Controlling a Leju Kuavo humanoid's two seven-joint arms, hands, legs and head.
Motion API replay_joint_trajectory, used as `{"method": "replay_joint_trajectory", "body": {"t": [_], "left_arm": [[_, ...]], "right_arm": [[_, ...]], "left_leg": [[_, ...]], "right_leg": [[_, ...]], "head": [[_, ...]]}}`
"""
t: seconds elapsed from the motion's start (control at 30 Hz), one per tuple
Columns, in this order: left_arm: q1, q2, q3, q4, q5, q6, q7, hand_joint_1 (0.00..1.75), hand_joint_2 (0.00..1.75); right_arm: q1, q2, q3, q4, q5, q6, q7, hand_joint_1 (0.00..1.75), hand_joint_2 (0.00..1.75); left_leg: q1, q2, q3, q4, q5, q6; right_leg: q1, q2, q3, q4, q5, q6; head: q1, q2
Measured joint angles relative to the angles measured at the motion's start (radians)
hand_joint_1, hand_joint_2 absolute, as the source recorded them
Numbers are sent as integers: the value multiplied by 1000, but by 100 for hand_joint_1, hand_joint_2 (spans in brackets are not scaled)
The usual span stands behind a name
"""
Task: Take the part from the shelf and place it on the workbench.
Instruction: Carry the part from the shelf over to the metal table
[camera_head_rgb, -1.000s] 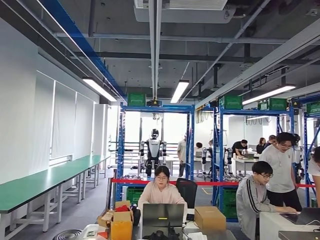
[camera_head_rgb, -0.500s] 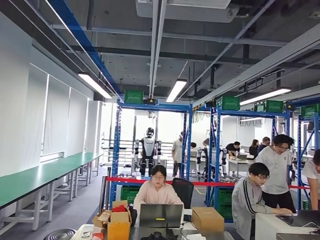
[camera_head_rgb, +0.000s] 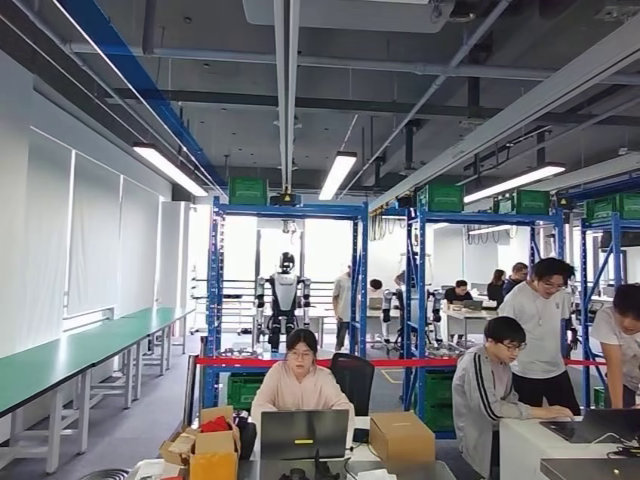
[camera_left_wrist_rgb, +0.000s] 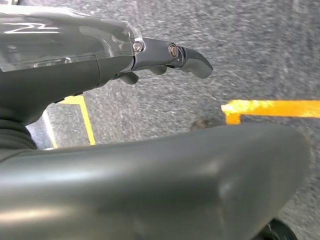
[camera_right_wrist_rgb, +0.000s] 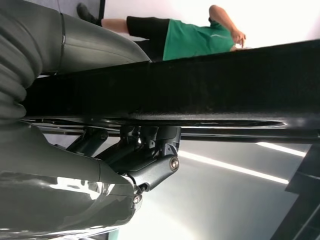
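Note:
In the right wrist view a long black part (camera_right_wrist_rgb: 226, 85) runs across the picture. My right hand (camera_right_wrist_rgb: 147, 155) grips it, with the thick thumb on one side and the dark fingers (camera_right_wrist_rgb: 162, 167) curled against the other. My left hand (camera_left_wrist_rgb: 166, 52) hangs over the grey floor with its fingers stretched out and nothing in it. In the head view, blue shelf racks (camera_head_rgb: 287, 212) with green crates stand across the hall. Long green-topped workbenches (camera_head_rgb: 75, 352) line the left wall.
A person sits at a laptop (camera_head_rgb: 302, 432) straight ahead, among cardboard boxes (camera_head_rgb: 400, 436). Other people (camera_head_rgb: 543, 330) stand at a desk on the right. Red tape (camera_head_rgb: 249, 362) runs between the racks. Yellow floor lines (camera_left_wrist_rgb: 271, 107) lie under my left hand. A green-shirted person (camera_right_wrist_rgb: 196, 37) is beside me.
The whole head picture has slid to the left, so the camera has turned to the right. The people and racks have kept their places.

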Motion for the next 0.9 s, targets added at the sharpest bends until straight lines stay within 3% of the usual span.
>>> {"method": "replay_joint_trajectory", "body": {"t": [0.03, 0.1, 0.23, 0.3, 0.4, 0.43, 0.47, 0.53, 0.6, 0.67, 0.77, 0.8, 0.9], "left_arm": [[0, 0, 0, 0, 0, 0, 0, 0, 175], [-1, 0, 0, 0, 0, 0, 0, 0, 175], [1, 0, 1, 0, -3, 1, 0, 0, 175], [-1, 0, 1, 0, -3, 0, -1, 0, 175], [-2, 1, 1, 0, -3, 0, -1, 0, 175], [-1, 1, 1, 0, -4, 0, -1, 0, 175], [-1, 1, 1, 0, -4, 0, -1, 0, 175], [-1, 0, 1, 0, -5, 0, -1, 0, 175], [-2, -4, 1, 0, -5, 0, 0, 0, 175], [-1, -6, 1, 0, -5, 0, 2, 0, 175], [-4, -6, 1, 0, -6, 0, 3, 0, 175], [-6, -6, 1, 0, -6, 0, 3, 0, 175], [-6, -4, 1, 0, -6, 0, 3, 0, 175]], "right_arm": [[1, 0, 0, 0, 0, 0, 0, 175, 175], [1, 0, 0, 0, -1, 0, 0, 175, 175], [3, 0, -6, -3, -1, 0, 0, 175, 175], [2, 0, -9, -5, -1, -1, -1, 175, 175], [8, 0, -13, -5, 0, -3, -2, 175, 175], [10, 0, -13, -5, 1, -3, -2, 175, 175], [11, 0, -14, -5, 2, -4, -2, 175, 175], [12, 0, -15, -6, 6, -6, -3, 175, 175], [13, 0, -17, -7, 11, -8, -3, 175, 175], [14, -1, -19, -10, 14, -10, -4, 175, 175], [13, 0, -20, -16, 14, -12, -5, 175, 175], [11, 1, -20, -18, 14, -12, -5, 175, 175], [10, 2, -19, -20, 17, -11, -6, 175, 175]], "left_leg": [[1, -1, 12, -54, 43, -2], [-3, 0, 28, -126, 79, 7], [-5, -1, 41, -140, 61, 39], [-2, -2, 55, -143, 52, 47], [-2, -2, 76, -143, 32, 49], [-2, -2, 86, -143, 23, 48], [-2, -2, 98, -143, 14, 47], [-2, -2, 124, -146, -4, 43], [0, -2, 139, -155, -15, 37], [0, -1, 150, -164, -14, 25], [-1, 0, 151, -131, -20, 16], [-2, 0, 128, -88, -33, 16], [-3, 0, 18, 70, -92, 11]], "right_leg": [[-1, 0, 13, 1, -11, 6], [0, 1, 21, 6, -27, 19], [-2, 0, 20, 30, -46, 41], [-6, -2, -23, 113, -75, 53], [-12, -3, -147, 294, -129, 63], [-12, -3, -170, 309, -121, 62], [-12, -3, -175, 284, -93, 60], [-7, -4, -147, 163, -1, 48], [3, -6, -126, 70, 54, 31], [10, -6, -119, 44, 53, 16], [2, -5, -79, 13, 49, 3], [-1, -5, -67, 5, 46, 0], [1, -3, -45, 2, 28, -5]], "head": [[0, 0], [-1, 1], [-1, 1], [-1, 1], [-1, 0], [-1, 0], [-1, 0], [-1, 0], [-2, 0], [-2, 1], [-2, 1], [-2, 1], [-2, 0]]}}
